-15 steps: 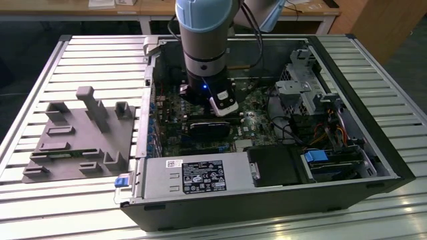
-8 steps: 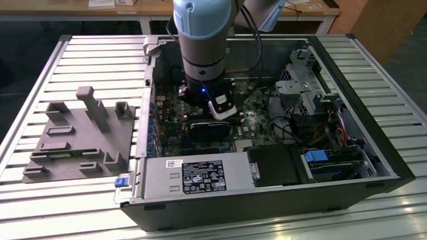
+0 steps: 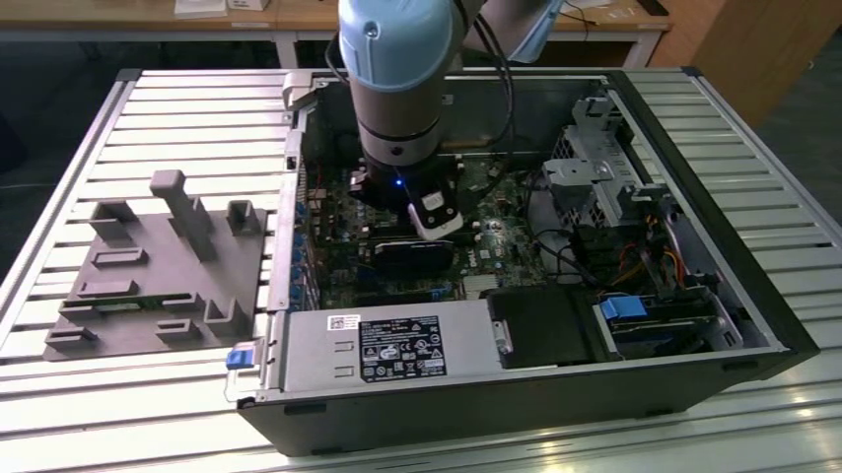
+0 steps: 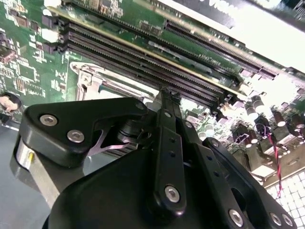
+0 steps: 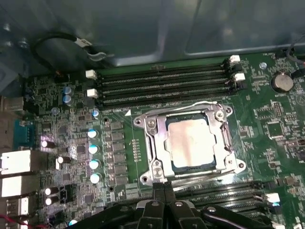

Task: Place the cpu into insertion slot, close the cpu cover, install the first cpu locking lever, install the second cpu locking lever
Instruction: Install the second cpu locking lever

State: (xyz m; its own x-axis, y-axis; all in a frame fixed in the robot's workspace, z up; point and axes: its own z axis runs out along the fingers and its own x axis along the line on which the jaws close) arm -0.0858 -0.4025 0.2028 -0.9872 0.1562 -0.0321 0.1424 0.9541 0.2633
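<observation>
Fingers of the black hand, pressed together on nothing beside the silver-framed insertion slot, could slip and scrape the silvery-tan square cpu.

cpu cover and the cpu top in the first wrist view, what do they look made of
The cpu cover looks like thin bare metal: silvery, with bright glints along its edges. The cpu top looks like matte metal, pale silvery-tan with a soft, even sheen, though a coating can't be ruled out.

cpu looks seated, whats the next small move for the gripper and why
Probably ease the shut gripper down against the lever beside its tips. The cpu already lies under the cover, which sits flat around it, so only latching seems left. I cannot tell whether this lever is hooked yet.
</observation>
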